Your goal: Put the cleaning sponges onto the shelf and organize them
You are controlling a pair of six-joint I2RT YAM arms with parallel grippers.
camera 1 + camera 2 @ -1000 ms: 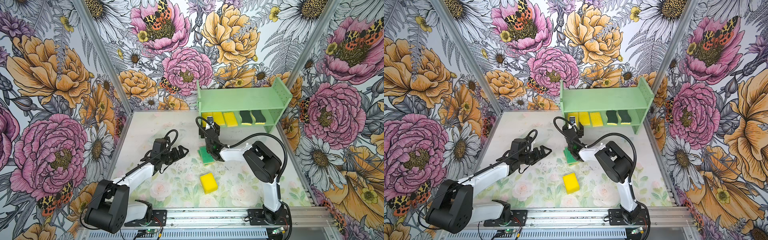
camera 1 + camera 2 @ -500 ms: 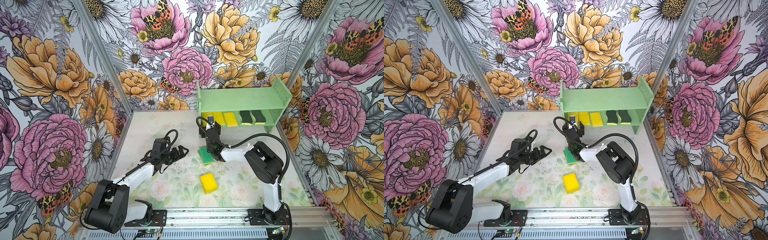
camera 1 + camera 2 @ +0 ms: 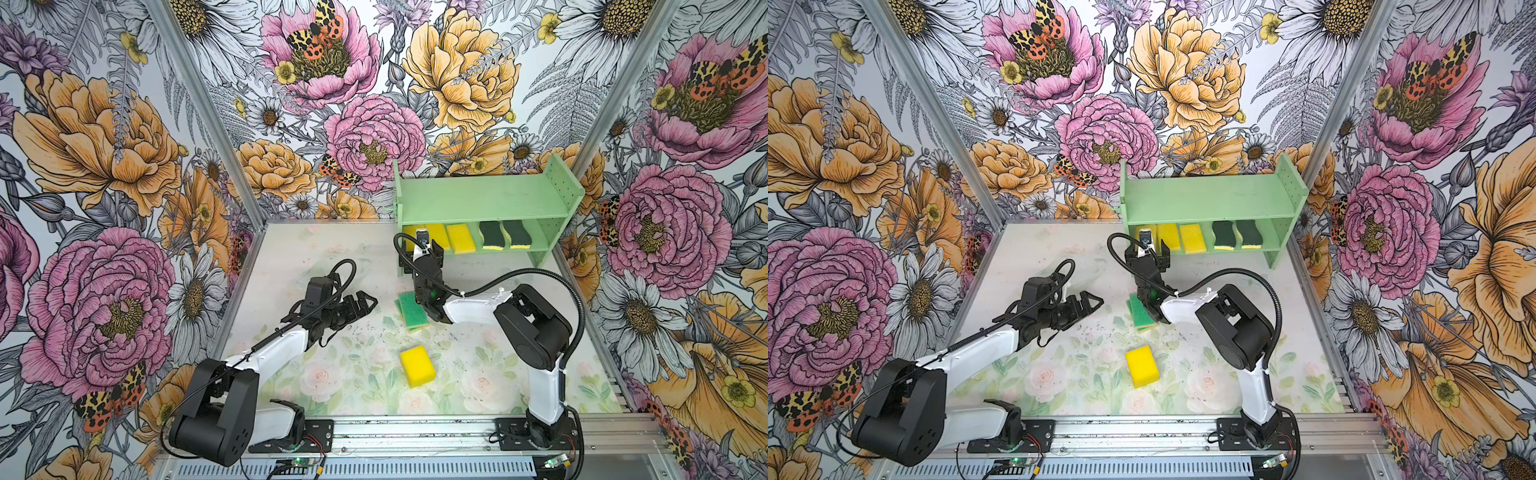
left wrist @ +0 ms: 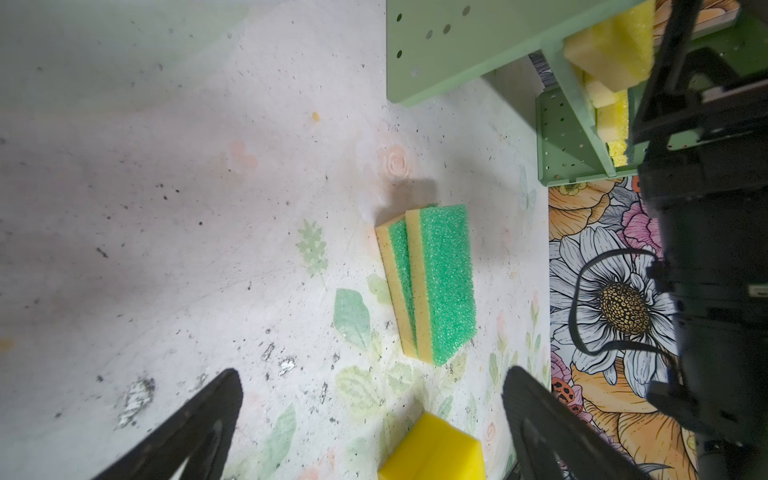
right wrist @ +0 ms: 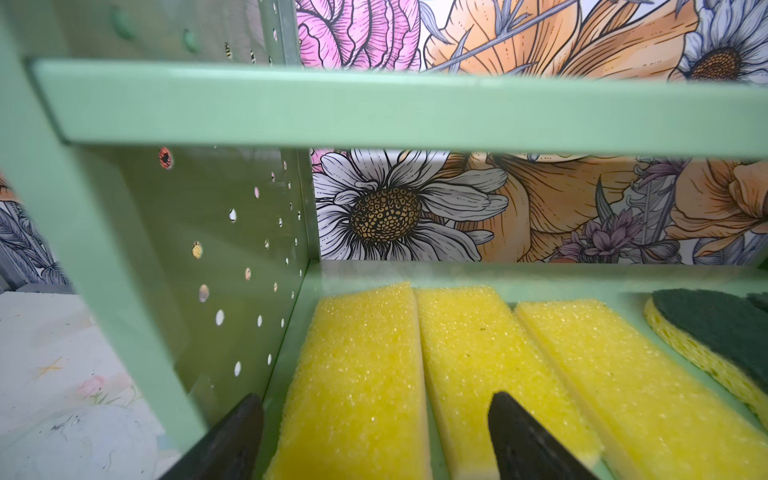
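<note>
SPONGES GO UP: The right gripper (image 3: 422, 248) reaches into the lower tier of the mint-green shelf (image 3: 478, 195), its jaws spread to either side of the leftmost yellow sponge (image 5: 357, 374). That sponge lies flat beside the perforated side panel (image 5: 232, 257) at the head of a row of three yellow sponges, with two dark-green-topped wavy sponges (image 3: 503, 235) further along the same tier. The step in hand looks to be the release. Doing it well likely means drawing the arm straight back along the sponge's length with the jaws kept wide, since one finger shows in front of the neighbouring sponge and a sideways pull could drag either out of line; the upper board just above leaves little room to lift. The left gripper (image 3: 365, 301) hovers over the table (image 3: 311, 257) with its jaws apart and nothing between them. Near it lie two teal-topped sponges (image 4: 444, 282), one overlapping the other, and a loose yellow sponge (image 3: 417, 366) apart from them; these three are not yet shelved. No brand, label or writing can be read on the sponges, the shelf or the arms
</note>
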